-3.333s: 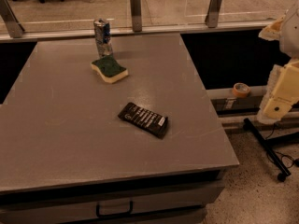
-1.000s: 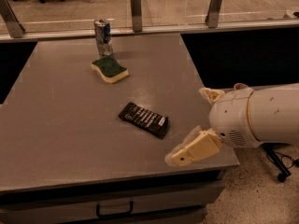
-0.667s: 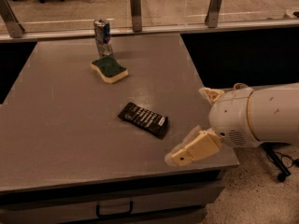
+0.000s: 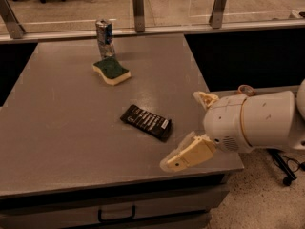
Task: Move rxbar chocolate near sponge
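A crushed silver-blue can [image 4: 105, 36] stands upright near the far edge of the flat grey tabletop [image 4: 57, 128], just before a glass barrier with metal posts [image 4: 138, 4]. A drawer with a black handle [image 4: 116, 215] sits under the front edge, and the gripper [image 4: 182, 130] hangs over the near right corner.

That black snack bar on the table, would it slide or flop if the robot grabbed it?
The rxbar chocolate lies flat, so it probably slides rather than rolls. Its thin wrapper edges may crinkle and slip. The end effector hovers open beside it.
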`<act>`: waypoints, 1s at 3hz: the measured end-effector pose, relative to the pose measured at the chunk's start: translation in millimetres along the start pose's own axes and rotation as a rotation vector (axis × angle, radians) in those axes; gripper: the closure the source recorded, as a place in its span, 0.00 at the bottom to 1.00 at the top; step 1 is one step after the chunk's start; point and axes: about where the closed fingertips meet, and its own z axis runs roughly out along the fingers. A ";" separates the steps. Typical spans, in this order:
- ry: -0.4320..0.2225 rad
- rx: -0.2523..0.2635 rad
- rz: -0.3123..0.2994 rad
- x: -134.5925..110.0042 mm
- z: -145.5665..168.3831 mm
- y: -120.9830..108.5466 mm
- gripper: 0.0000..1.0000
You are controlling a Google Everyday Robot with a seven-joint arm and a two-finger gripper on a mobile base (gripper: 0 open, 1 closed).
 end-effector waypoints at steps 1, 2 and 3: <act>-0.011 -0.005 0.021 4.2 14.3 4.2 0.00; -0.005 0.010 0.041 10.6 31.7 0.6 0.00; -0.013 0.014 0.025 10.2 48.6 -4.0 0.09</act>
